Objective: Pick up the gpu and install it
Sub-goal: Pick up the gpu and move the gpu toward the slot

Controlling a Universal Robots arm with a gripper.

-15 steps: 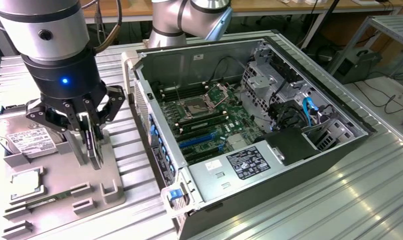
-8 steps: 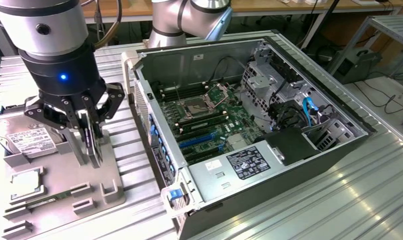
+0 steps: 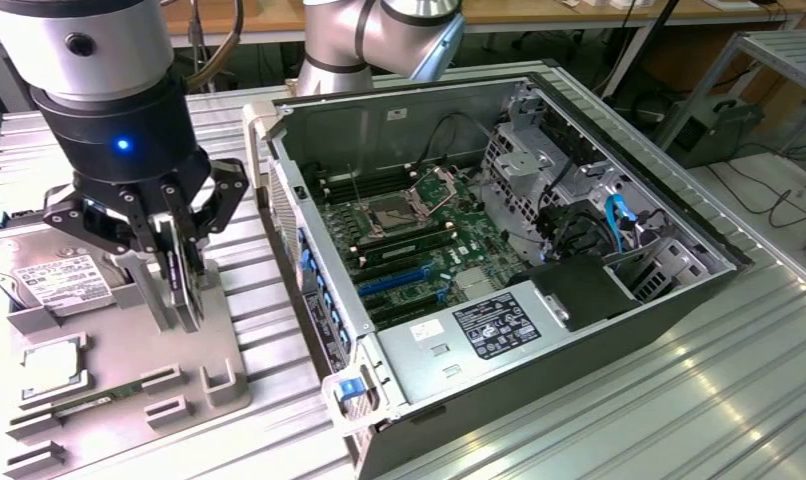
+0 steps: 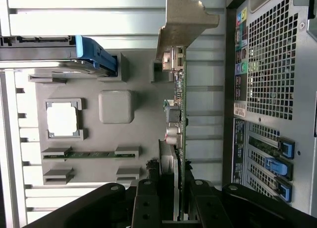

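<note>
Tray [image 3: 123, 345]: the gpu [image 4: 181, 96] stands on edge in its slot, at the exterior view's left.
Jaws: mine, clamped across the gpu's fan side.
Risk 1: a tilted lift binds the card or it slips.
Case [image 3: 510, 250]: open; the card's bracket [image 4: 184, 20] could snag its rim.

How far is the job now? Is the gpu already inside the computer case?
Done: the jaws of the gripper sit closed on the gpu, it seems. In hand: the card stands upright at the grey holder tray; whether it has lifted is unclear. Left: carrying it to the open computer case and seating it in the blue slots, where no card sits.
</note>
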